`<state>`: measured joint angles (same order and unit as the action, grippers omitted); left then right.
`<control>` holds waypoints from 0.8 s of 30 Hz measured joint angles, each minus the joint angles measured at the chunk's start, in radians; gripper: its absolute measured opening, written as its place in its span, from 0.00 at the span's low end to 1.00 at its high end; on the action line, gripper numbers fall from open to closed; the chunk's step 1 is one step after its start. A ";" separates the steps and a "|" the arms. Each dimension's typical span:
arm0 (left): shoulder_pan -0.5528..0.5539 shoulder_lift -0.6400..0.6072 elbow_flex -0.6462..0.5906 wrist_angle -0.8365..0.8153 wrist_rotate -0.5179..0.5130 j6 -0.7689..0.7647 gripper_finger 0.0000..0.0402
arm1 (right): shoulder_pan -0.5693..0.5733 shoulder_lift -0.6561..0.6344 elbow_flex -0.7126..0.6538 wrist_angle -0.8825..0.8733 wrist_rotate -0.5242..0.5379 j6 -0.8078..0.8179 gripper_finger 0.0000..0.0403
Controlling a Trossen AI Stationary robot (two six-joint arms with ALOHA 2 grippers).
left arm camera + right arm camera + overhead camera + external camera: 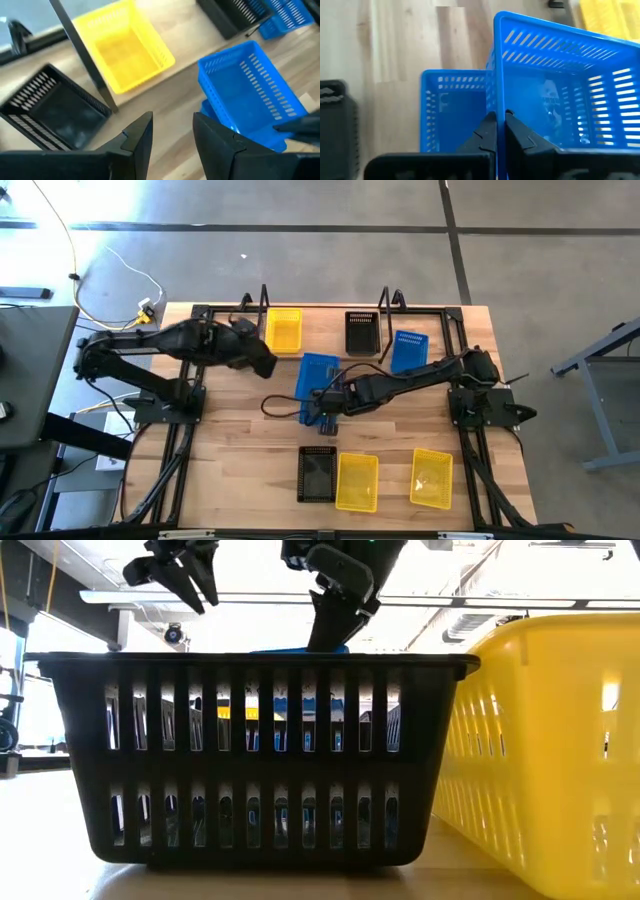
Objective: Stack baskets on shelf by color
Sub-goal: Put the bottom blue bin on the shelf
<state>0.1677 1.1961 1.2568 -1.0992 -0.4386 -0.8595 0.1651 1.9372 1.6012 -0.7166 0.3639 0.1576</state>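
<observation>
Right gripper (pixel 496 131) pinched on rim of blue basket (pixel 318 375) at table ctr — tilted over second blue basket (pixel 451 107). Left gripper (pixel 172 131) fingers apart, empty, near yellow basket (pixel 284 329) on shelf (pixel 262 298).

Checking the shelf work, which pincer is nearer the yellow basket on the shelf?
Left. The left pincer hangs open just beside the yellow basket; the right pincer grips a blue basket farther off.
</observation>
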 joint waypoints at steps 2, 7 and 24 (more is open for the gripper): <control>0.011 -0.032 0.000 0.000 0.002 0.038 0.32 | -0.011 -0.003 0.000 -0.001 0.006 0.001 0.00; 0.018 -0.095 0.000 0.001 0.005 0.109 0.32 | -0.050 -0.039 0.000 -0.004 0.021 -0.006 0.00; 0.018 -0.146 0.000 -0.001 0.039 0.184 0.32 | -0.305 -0.154 -0.014 0.086 -0.078 -0.456 0.00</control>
<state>0.1856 1.0496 1.2568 -1.1004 -0.4000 -0.6750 -0.1401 1.7835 1.5871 -0.6310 0.2858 -0.2981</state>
